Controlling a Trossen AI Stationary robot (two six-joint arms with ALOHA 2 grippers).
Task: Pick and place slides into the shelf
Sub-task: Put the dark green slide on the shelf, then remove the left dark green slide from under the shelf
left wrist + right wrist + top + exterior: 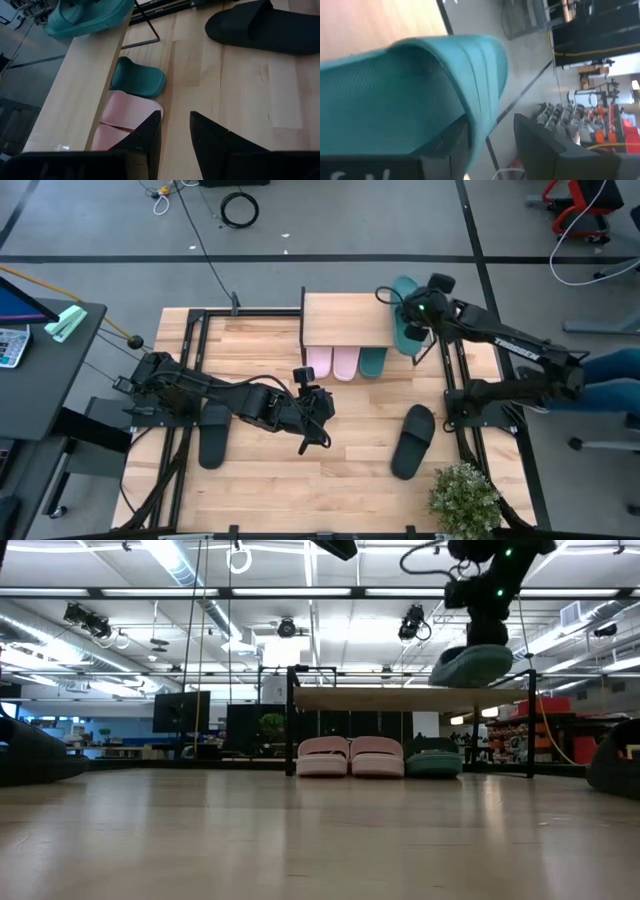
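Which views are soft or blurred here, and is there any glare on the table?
Right wrist view: the teal slide fills about the left half of the frame, soft and smeared, room behind streaked. Left wrist view: its own fingers are dark, nearly featureless. Low view: ceiling lights reflect as a pale sheen on the tabletop. High view: even light, soft shadows beside the black slide.

The worktop [340, 470] is pale wood planks with visible grain, faintly sheened. The shelf [345, 320] has a matt light-wood top on thin black metal rods. The slides look like soft matt rubber — the teal one [395, 95] finely ribbed on its strap, the black one [265, 27] smooth, the pink pair [350, 755] smooth too.
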